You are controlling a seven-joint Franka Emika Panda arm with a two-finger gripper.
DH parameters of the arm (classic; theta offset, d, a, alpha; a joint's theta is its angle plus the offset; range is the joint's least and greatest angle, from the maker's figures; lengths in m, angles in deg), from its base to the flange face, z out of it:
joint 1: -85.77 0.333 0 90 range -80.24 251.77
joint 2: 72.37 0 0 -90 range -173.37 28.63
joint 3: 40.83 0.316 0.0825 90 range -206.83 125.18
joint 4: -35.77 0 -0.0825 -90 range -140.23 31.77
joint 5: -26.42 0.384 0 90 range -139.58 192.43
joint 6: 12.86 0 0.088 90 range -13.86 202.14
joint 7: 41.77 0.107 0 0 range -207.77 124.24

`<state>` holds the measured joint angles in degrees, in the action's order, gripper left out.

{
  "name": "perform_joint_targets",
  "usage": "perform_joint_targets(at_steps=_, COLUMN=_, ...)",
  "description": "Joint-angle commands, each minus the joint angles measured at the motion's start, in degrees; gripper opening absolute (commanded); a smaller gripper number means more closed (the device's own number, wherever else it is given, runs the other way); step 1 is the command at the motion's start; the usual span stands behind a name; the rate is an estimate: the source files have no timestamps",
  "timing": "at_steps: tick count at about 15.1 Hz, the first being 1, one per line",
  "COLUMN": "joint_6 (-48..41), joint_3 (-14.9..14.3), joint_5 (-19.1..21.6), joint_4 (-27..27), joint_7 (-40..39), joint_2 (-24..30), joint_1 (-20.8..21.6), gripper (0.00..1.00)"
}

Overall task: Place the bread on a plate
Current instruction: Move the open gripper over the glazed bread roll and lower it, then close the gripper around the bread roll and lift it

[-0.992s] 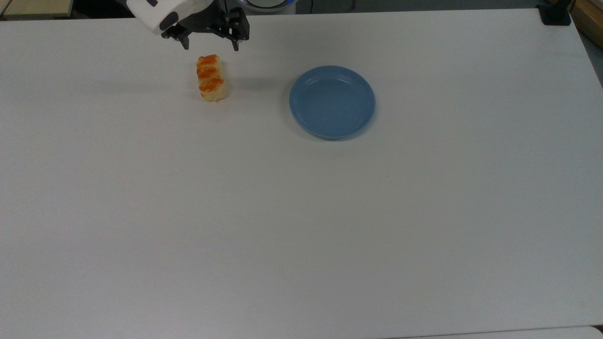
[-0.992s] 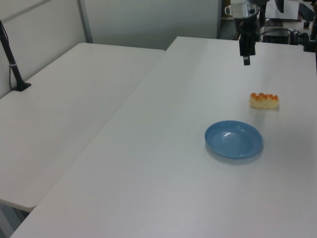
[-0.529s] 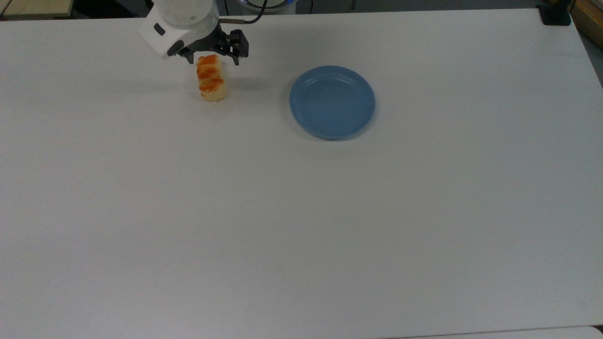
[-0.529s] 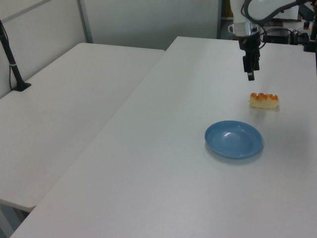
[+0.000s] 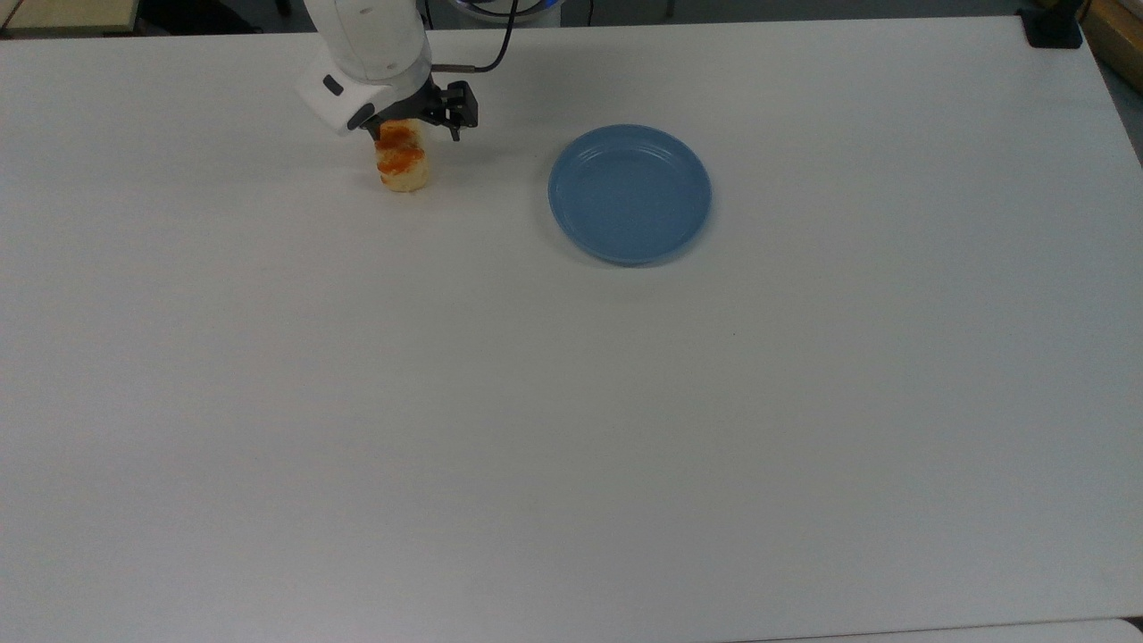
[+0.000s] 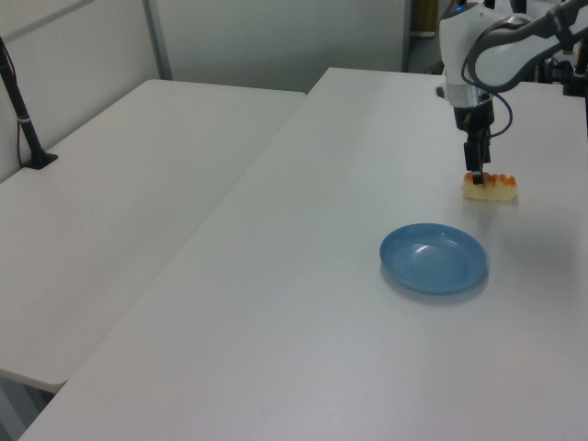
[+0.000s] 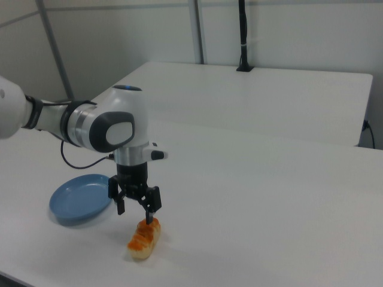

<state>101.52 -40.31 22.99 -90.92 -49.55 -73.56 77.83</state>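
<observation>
So the gripper [image 7: 136, 210] hangs over the far end of the bread [image 7: 145, 239], jaws spread wide, nothing grabbed yet. I'd call this the reach-and-grasp step: lower, straddle the loaf, close. The bread lies flat on the tabletop [image 5: 571, 402], well apart from the empty plate [image 5: 629, 194]. Open tabletop between them, edges nowhere near.

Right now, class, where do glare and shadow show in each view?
Left view: a white glint on the plate, and a faint shadow on the table beside it. Top view: soft shadow along the plate's lower rim and beside the bread. Right view: the bread's shadow is faint.
</observation>
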Motion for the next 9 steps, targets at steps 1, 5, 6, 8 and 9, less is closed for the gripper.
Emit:
perform_joint_targets(at_steps=1, joint_6=7.2, joint_3=-0.6, joint_5=-2.4, joint_4=-7.2, joint_7=-3.0, joint_2=2.7, joint_1=0.5, gripper=1.0)
perform_joint_targets(at_steps=5, joint_6=8.5, joint_3=-1.4, joint_5=-4.6, joint_4=-8.9, joint_7=-9.9, joint_2=2.3, joint_1=0.1, gripper=1.0)
perform_joint_targets(at_steps=6, joint_6=8.6, joint_3=-2.2, joint_5=-5.3, joint_4=-9.1, joint_7=-10.1, joint_2=2.2, joint_1=0.1, gripper=1.0)
perform_joint_targets(at_steps=8, joint_6=8.6, joint_3=-3.7, joint_5=-6.2, joint_4=-9.2, joint_7=-10.9, joint_2=2.5, joint_1=0.1, gripper=1.0)
perform_joint_targets(at_steps=9, joint_6=8.5, joint_3=-4.3, joint_5=-6.2, joint_4=-9.0, joint_7=-10.9, joint_2=2.8, joint_1=0.1, gripper=1.0)
